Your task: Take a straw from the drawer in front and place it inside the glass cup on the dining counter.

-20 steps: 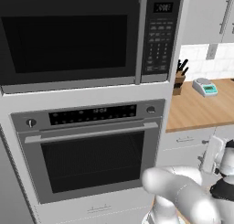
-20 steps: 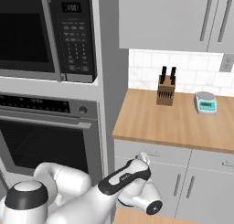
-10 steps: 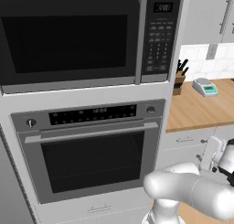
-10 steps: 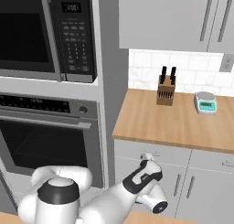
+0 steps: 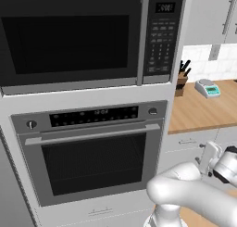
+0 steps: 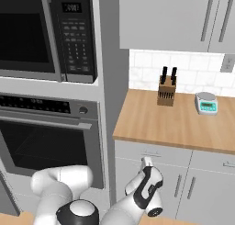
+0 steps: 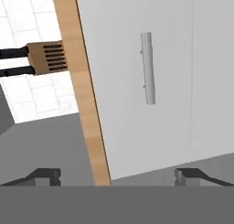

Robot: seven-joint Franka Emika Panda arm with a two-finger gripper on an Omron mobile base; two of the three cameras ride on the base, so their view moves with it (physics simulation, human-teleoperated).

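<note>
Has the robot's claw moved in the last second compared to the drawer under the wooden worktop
Yes. In the right base view the open claw has mostly turned in place near the light-grey drawer with the slim metal handle, under the wooden worktop.

Drawer point(image 7: 137, 81): light-grey front, shut, directly under the wooden worktop edge. Slim metal bar handle point(image 7: 147, 67) at the middle of the front. In the right base view, drawer point(image 6: 151, 153) left of cabinet run.
</note>
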